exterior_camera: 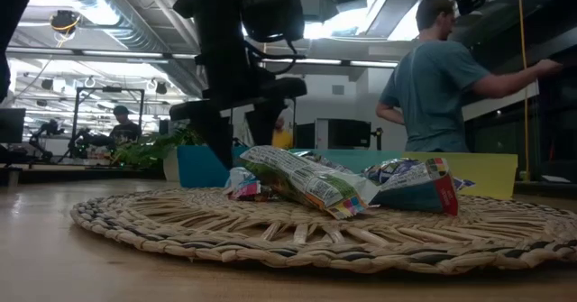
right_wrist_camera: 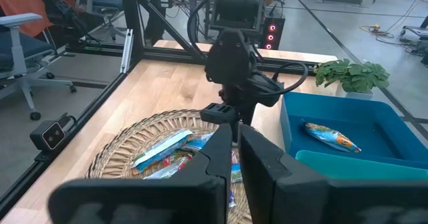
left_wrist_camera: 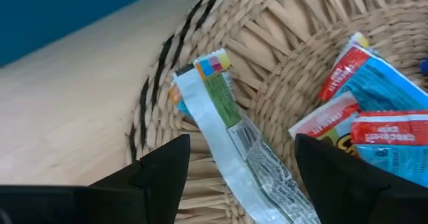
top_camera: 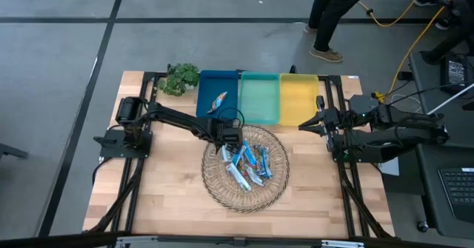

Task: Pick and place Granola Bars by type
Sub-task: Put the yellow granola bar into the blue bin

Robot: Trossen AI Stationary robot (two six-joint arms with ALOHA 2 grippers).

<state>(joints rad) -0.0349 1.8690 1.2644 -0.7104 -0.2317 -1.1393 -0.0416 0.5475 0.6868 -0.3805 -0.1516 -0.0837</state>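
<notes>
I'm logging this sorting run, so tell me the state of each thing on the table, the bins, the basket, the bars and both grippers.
Left gripper: open, above a white-and-green bar in the basket.
Right gripper: shut, empty, near the yellow bin.
Woven basket: holds a pile of bars.
Blue bin: holds one bar.
Green bin: empty.
Yellow bin: empty.
Plant: beside the blue bin.
</notes>
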